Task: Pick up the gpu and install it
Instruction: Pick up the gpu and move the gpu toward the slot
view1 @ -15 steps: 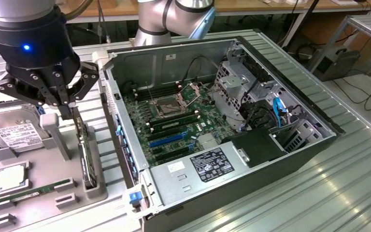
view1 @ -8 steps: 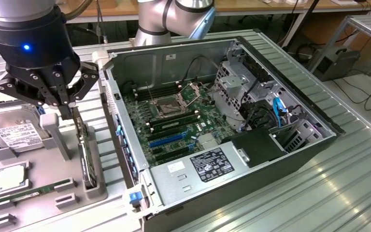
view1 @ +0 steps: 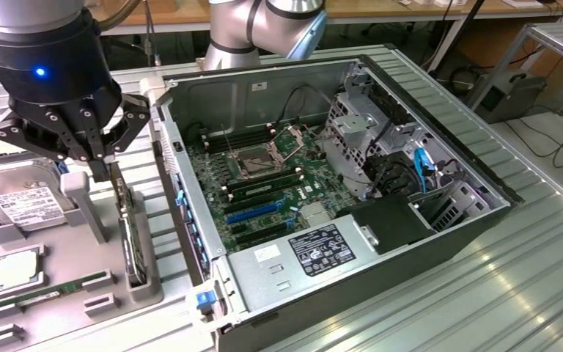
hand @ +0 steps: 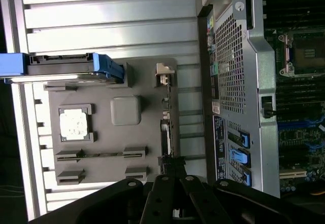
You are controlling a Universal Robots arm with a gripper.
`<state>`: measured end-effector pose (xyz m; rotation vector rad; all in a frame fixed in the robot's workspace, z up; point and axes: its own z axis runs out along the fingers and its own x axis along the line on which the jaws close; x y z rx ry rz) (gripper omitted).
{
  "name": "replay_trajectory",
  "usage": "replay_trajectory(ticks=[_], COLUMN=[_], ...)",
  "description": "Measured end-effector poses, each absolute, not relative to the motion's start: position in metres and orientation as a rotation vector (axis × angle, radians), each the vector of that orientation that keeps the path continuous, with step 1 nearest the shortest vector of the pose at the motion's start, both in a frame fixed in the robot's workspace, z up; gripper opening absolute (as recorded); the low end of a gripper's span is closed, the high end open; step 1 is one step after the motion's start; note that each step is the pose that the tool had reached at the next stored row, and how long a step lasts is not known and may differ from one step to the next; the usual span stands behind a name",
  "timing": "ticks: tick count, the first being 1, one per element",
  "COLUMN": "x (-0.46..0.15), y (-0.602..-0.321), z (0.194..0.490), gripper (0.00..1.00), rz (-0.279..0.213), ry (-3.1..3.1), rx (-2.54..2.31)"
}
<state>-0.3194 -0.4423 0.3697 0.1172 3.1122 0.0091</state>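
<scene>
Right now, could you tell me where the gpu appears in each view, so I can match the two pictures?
Exterior view: the gpu stands on edge in the gray tray, beside the computer case, at the exterior view's left.
Wrist view: edge-on, between the tray's square block and the case's perforated wall.
Shared landmark: the silver processor in the tray.

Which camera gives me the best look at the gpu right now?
The exterior view: the gpu stands on edge in the gray holder, its dark length visible below the gripper. The wrist view shows the gpu edge-on, a thin strip, with one end under the gripper.
</scene>
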Motion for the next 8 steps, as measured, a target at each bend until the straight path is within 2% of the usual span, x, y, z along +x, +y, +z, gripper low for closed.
replay_trajectory(ticks=[1, 2, 5, 6, 7, 8], x=[-0.319, -0.319, -0.320, -0.320, -0.321, -0.323], y=[-0.442, -0.442, -0.442, -0.442, -0.442, -0.442], z=[0.370, 0.370, 0.368, 0.366, 0.363, 0.358], gripper=[0.17, 0.17, 0.36, 0.36, 0.42, 0.42], rz=[0.009, 0.009, 0.009, 0.009, 0.009, 0.009], ry=[3.112, 3.112, 3.110, 3.109, 3.109, 3.109], rx=[0.117, 0.117, 0.117, 0.117, 0.117, 0.117])
